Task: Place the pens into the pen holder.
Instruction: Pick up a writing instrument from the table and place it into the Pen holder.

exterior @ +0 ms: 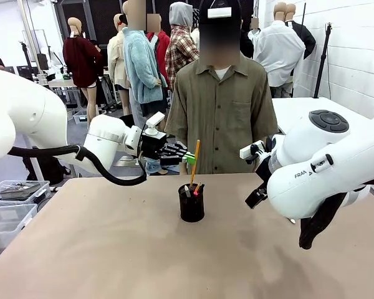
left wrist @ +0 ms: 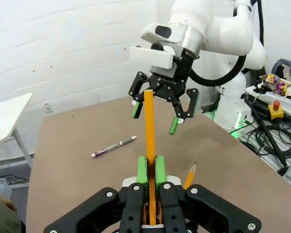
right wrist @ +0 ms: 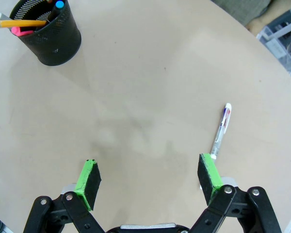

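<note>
Left gripper (exterior: 186, 157): the arm is reaching in from the left side of the table (exterior: 81, 249) and the gripper is hanging above the pen holder (exterior: 191, 202). In the left wrist view the 2 green pads (left wrist: 141, 170) are pressing together on the yellow-orange pencil (left wrist: 148, 131), clamping it partway down its shaft. In the front view the pencil is standing nearly upright, leaning slightly, with its lower end at the holder's rim. Whether that end is inside the cup cannot be told.

Right gripper (right wrist: 148, 165): the jaws are standing wide apart and are gripping nothing. They are pointing down at bare table surface. The silvery-grey pen (right wrist: 220, 131) is lying flat on the table just beside 1 green finger (right wrist: 207, 174), not between the fingers. Contact between pen and finger cannot be confirmed.

Pen holder: the black mesh cup is standing upright near the middle of the table, well apart from the silvery-grey pen. In the right wrist view a blue-tipped pen (right wrist: 59, 5) is sitting inside it, alongside a pink end (right wrist: 22, 31).

Count: several items are showing in the holder, 1 pencil is being held over it, 1 pen is lying loose on the table.

A person (exterior: 221, 106) is standing at the far side of the table, directly behind the holder
</note>
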Tool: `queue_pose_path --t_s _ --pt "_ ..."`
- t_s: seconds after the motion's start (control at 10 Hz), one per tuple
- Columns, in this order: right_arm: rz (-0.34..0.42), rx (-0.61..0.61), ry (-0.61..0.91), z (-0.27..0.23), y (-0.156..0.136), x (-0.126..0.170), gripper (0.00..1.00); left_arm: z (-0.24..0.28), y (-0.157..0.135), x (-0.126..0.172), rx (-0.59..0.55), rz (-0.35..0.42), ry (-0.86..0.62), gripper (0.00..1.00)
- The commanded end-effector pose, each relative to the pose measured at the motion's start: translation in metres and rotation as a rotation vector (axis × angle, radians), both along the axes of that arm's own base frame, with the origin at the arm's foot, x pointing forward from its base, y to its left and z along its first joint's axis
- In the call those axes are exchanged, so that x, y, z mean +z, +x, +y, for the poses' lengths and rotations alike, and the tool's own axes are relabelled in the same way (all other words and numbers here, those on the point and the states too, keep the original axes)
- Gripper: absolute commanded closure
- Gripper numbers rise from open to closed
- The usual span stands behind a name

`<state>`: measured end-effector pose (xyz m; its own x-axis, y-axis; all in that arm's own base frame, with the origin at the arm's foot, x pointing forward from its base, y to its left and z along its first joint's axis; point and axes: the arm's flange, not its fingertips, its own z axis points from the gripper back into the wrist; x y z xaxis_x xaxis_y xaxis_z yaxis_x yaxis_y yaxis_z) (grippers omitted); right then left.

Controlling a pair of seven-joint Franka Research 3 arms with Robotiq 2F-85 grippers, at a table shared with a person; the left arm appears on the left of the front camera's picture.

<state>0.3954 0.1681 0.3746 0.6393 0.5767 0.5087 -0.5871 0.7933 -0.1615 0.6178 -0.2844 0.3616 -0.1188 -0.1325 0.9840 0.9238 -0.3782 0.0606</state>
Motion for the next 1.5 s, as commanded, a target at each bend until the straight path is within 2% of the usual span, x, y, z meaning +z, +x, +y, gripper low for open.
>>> queue_pose_path --t_s 0.0,0.6,0.7,0.8,1.1,1.4 --pt "0.001 0.0 0.0 0.0 -0.001 -0.001 0.0 0.005 0.005 -0.002 -0.003 0.022 0.024 1.0" --pt "0.001 0.0 0.0 0.0 -0.001 -0.001 0.0 0.012 0.002 -0.024 -0.037 0.088 0.041 1.0" --pt "0.001 0.0 0.0 0.0 -0.001 -0.001 0.0 0.013 0.002 -0.026 -0.038 0.098 0.049 0.96" --pt "0.001 0.0 0.0 0.0 -0.001 -0.001 0.0 0.013 0.002 -0.026 -0.041 0.098 0.055 0.82" --pt "0.001 0.0 0.0 0.0 -0.001 -0.001 0.0 0.014 0.0 -0.026 -0.04 0.092 0.068 0.24" --pt "0.001 0.0 0.0 0.0 -0.001 -0.001 0.0 0.025 -0.006 -0.014 -0.018 0.099 0.048 0.24"
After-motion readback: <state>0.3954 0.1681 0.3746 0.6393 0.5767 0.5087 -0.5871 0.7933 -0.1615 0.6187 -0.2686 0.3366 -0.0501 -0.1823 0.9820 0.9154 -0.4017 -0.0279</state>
